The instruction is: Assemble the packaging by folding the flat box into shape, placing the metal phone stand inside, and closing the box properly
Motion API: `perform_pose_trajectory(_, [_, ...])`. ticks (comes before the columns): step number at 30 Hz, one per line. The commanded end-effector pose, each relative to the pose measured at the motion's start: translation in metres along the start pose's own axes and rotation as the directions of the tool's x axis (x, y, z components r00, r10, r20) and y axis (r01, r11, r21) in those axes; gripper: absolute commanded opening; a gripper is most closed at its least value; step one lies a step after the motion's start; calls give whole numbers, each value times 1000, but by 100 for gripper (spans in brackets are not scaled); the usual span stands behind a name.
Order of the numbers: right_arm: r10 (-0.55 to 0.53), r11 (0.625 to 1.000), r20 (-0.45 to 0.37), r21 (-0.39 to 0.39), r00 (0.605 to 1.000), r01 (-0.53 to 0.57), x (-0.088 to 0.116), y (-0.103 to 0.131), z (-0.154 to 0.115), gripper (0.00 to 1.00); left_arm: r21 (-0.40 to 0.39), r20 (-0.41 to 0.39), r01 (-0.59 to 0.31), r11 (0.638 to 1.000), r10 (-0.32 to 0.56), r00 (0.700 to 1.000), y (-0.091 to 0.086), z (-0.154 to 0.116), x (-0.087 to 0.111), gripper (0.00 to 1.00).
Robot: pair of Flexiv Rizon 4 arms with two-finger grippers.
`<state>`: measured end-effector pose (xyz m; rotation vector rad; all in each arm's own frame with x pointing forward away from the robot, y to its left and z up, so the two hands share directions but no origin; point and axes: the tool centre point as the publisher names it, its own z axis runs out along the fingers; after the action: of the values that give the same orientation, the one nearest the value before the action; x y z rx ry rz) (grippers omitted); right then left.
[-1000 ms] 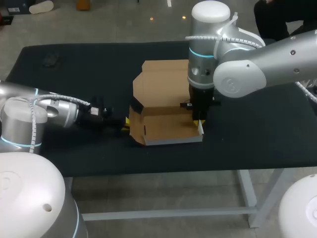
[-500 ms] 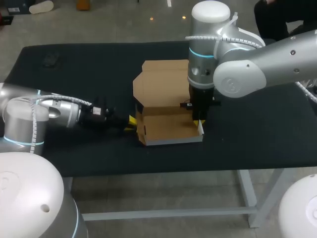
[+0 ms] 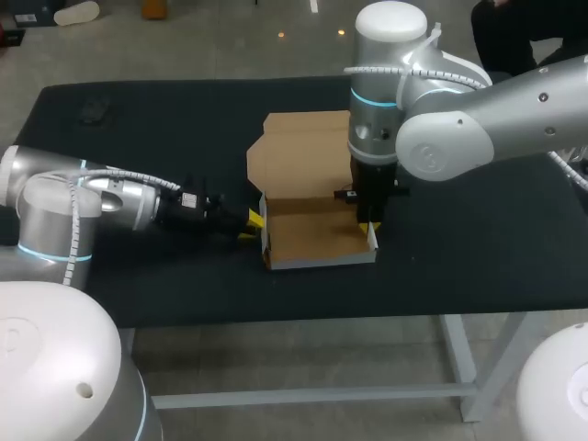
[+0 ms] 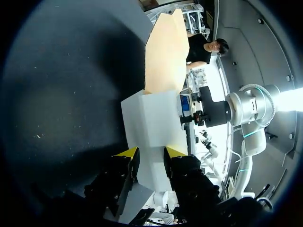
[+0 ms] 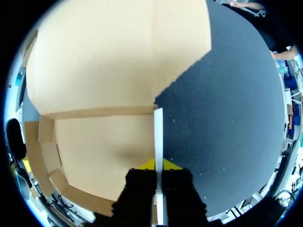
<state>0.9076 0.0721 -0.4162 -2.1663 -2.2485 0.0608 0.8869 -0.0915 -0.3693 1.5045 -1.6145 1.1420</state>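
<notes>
While the box [image 3: 317,237] sits half-formed between your two grippers, the head view gives you the layout. The left gripper [image 3: 252,223] lies low and level against the outside of the left wall [image 3: 265,241], and the right gripper [image 3: 367,227] comes straight down onto the right wall [image 3: 373,243]. The lid panel [image 3: 299,156] stands up off the table [image 3: 138,119], leaning back, beyond both grippers. The metal phone stand cannot be made out in this view.

In the left wrist view, the fingers [image 4: 128,153] stand a little apart and clamp nothing. The left wall's white outer face fills the gap squarely ahead of them, with the brown lid panel farther on.

In the right wrist view, the gripper is pinched onto the right wall, which runs edge-on as a thin white strip between the yellow tips. The brown inside of the box lies on one side of that strip and bare table on the other.

Watch three things from here:
- **Sliding or bowing:** the left gripper only presses, so a hard push could slide the whole box toward the right gripper or bow its bottom panel.
- **Buckling:** a push off the crease line could buckle the left wall inward.
- **Creasing or springing back:** the right pinch holds thin card, so any sideways drag may crease it — and neither wall looks locked, so a release may let it spring back down.
</notes>
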Motion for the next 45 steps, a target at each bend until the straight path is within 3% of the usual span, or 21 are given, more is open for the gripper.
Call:
perform_pose_trajectory(1, [-1,1000,1,5,1000,1,1,1,-1,0,1,12,4,1000,-4,1000,-1,3,3,37])
perform_pose_trajectory(11, [-1,1000,1,5,1000,1,1,1,-1,0,-3,91,6,1000,-6,996,-2,12,7,35])
perform_pose_trajectory(21, [-1,1000,1,5,1000,1,1,1,-1,0,-9,180,23,1000,-21,983,-3,16,9,43])
perform_pose_trajectory(28, [-1,1000,1,5,1000,1,1,1,-1,0,-13,225,38,999,-34,974,-4,19,9,43])
perform_pose_trajectory(45, [-1,1000,1,5,1000,1,1,1,-1,0,-14,388,79,997,-67,919,-7,25,8,47])
